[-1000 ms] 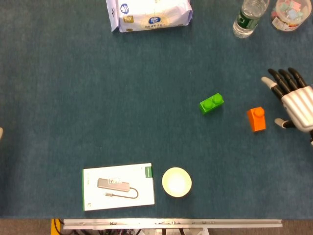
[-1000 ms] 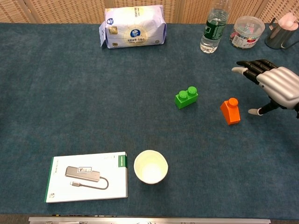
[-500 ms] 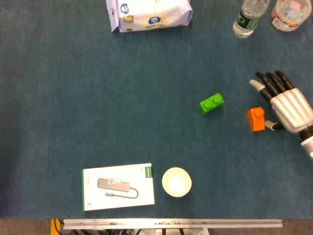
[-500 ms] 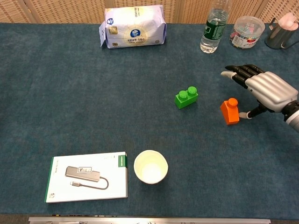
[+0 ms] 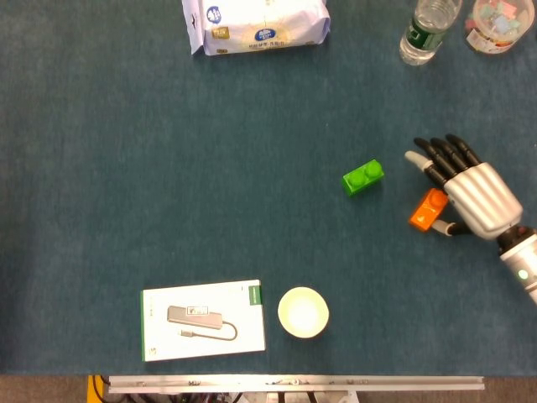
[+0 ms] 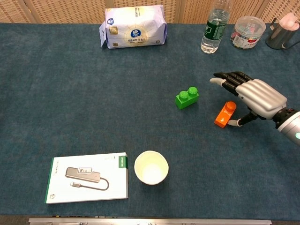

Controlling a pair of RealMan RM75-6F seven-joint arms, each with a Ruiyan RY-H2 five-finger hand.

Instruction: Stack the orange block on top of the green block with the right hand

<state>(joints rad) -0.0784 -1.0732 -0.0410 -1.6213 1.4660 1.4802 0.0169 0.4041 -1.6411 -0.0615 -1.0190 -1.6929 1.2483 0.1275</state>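
Note:
The orange block (image 5: 428,211) (image 6: 225,115) sits stud up on the blue cloth, right of the green two-stud block (image 5: 363,178) (image 6: 187,98). My right hand (image 5: 470,193) (image 6: 255,96) hovers over the orange block's right side, fingers stretched out and apart toward the upper left. Its thumb touches the block's lower right edge and the palm covers none of the block. Nothing shows a closed grip on it. The green block stands free, a short gap left of the fingertips. My left hand is out of both views.
A white tissue pack (image 5: 256,23) lies at the back. A water bottle (image 5: 428,29) and a plastic jar (image 5: 499,25) stand at the back right. A paper cup (image 5: 303,312) and a white product box (image 5: 203,319) sit near the front edge.
My right hand has moved left onto the orange block. The block, upright before, has now turned on the cloth and has shifted slightly toward the green block.

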